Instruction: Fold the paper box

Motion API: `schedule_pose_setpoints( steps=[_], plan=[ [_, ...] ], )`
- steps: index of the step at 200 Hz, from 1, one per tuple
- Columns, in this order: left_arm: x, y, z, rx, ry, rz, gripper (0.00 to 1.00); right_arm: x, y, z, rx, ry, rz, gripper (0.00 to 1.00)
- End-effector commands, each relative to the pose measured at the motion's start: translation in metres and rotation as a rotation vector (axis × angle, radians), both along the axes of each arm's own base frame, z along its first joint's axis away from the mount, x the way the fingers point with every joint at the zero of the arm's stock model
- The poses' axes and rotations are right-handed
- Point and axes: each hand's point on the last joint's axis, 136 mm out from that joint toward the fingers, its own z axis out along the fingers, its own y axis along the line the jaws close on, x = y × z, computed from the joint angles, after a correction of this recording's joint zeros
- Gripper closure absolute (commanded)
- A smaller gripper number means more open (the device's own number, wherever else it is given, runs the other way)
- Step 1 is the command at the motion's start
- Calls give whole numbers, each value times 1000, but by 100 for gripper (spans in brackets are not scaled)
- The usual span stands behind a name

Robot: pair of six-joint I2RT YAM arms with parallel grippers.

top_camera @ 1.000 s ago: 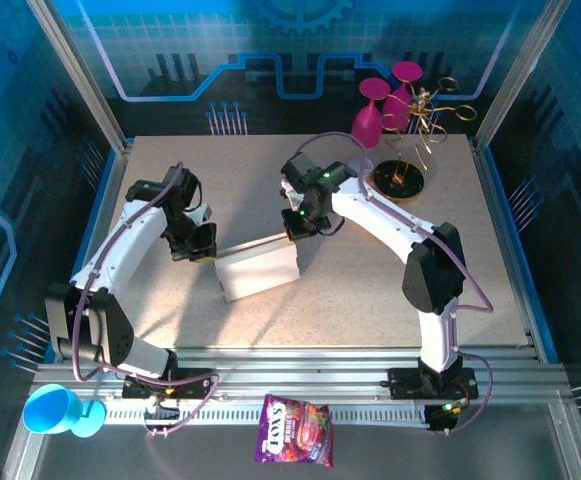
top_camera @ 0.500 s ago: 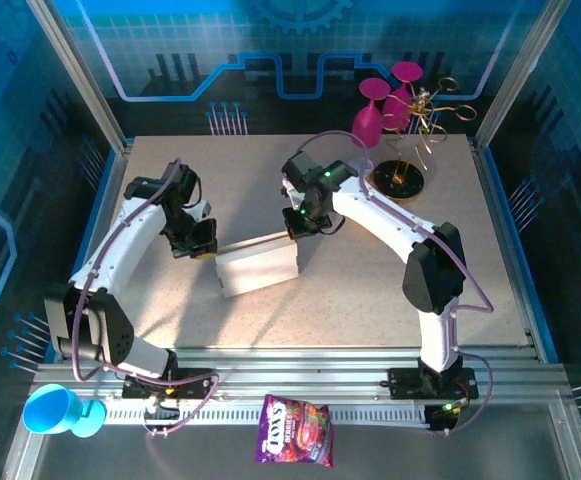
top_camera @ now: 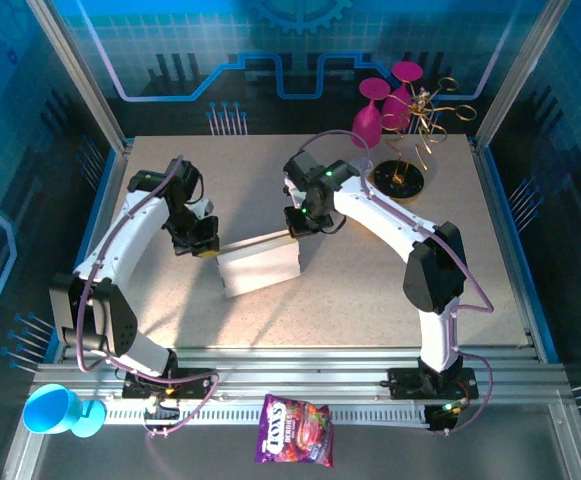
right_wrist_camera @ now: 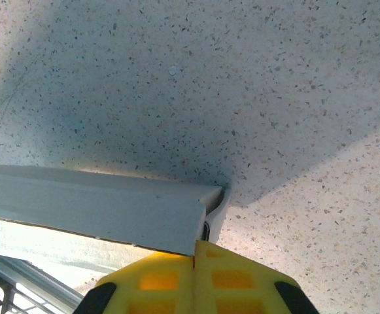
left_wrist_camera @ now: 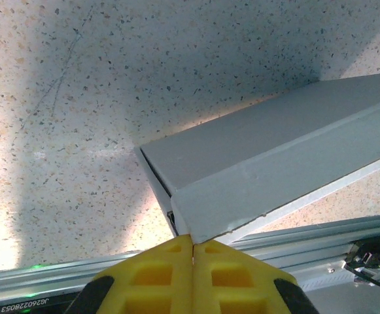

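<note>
Plainly, we judged that an uneven pull or twist from either side could tear the thin card or slip it out of so small a corner pinch. The paper box [top_camera: 260,268] lay in the middle of the counter [top_camera: 370,290], with the left fingers [left_wrist_camera: 188,252] pressed together on its left end corner. The right fingers [right_wrist_camera: 199,256] were closed likewise on its right end.

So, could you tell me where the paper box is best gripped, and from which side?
Probably the paper box by its thin raised edge, at either end corner, from above: it stands as a narrow ridge, where the left hand and right hand pinch it.
</note>
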Motion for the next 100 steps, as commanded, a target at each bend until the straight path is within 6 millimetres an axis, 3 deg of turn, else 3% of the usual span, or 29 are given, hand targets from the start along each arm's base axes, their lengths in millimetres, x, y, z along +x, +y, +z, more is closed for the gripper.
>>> schedule_pose_setpoints(
  steps=[1,46,100],
  plan=[
    [-2,-11,7,-62,18,9,98,-3,0,8,28,0,-11,100],
    [-5,-9,-2,-55,-4,13,99,-4,-1,7,34,-1,-18,100],
    [-3,-12,-6,-85,-150,40,100,-5,-1,7,55,-18,-30,100]
  ],
)
